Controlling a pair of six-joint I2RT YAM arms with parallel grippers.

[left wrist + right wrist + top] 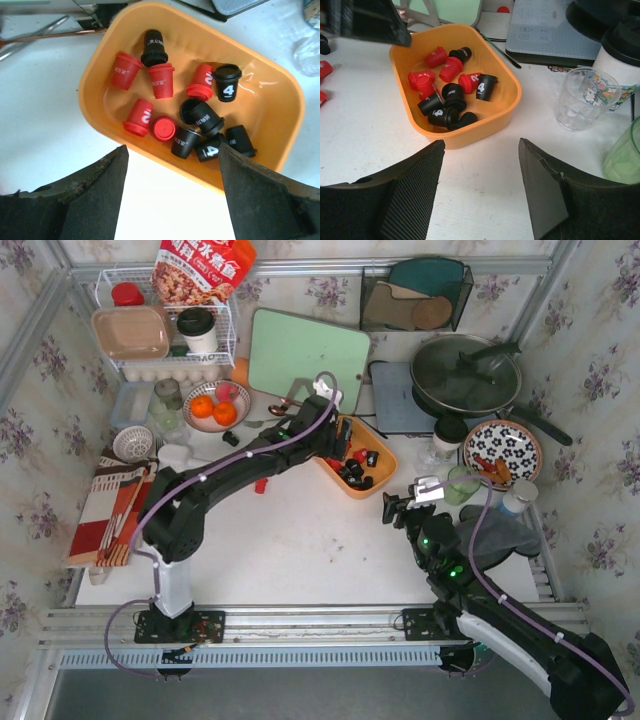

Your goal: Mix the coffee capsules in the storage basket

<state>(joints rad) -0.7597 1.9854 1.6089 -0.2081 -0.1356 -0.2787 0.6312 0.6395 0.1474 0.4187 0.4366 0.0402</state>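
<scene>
orange storage basket [90, 80] just beyond left gripper [172, 152] | gripper spread wide, holding nothing

We record one shallow orange storage basket [92, 100] with rounded corners, upright. It holds red coffee capsules [161, 80] and black capsules [227, 82], tumbled and touching, reds mostly grouped apart from blacks.

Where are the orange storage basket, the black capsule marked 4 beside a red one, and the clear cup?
storage basket [92, 95]: left wrist view, on its left wall.
black capsule marked 4 [227, 80]: left wrist view, on its body just above the numeral.
clear cup [587, 100]: right wrist view, middle of its side wall.
</scene>
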